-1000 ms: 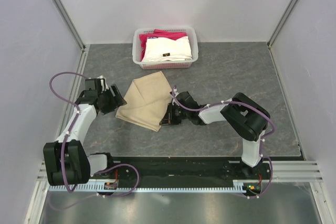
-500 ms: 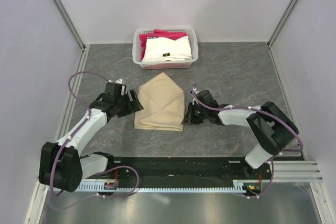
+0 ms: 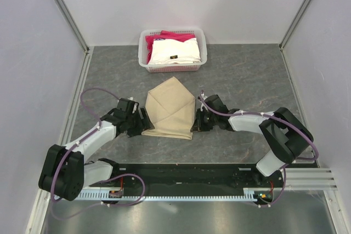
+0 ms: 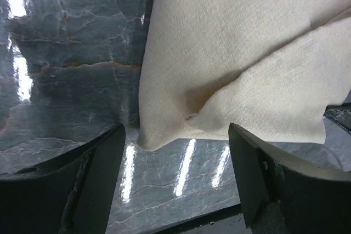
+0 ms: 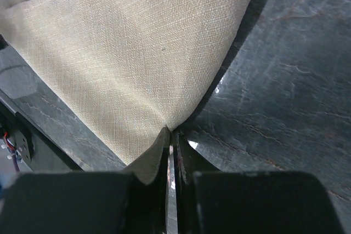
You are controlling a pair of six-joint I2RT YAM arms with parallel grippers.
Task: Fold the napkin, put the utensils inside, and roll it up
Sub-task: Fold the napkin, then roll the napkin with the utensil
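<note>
Grey stone-patterned worktop, from above: the napkin lies part-folded between the arms, its point toward the basket, which holds a white cloth over a pink-red cloth. The left pincer is at the near-left corner and the right pincer at the near-right, both equally close. No knife shows. Left wrist view: jaws wide apart, holding nothing, the cloth corner lying between them. Right wrist view: jaws all but closed, pinching the napkin's corner. The near edge runs left to right between the pincers, so the fold is probably being finished.
</note>
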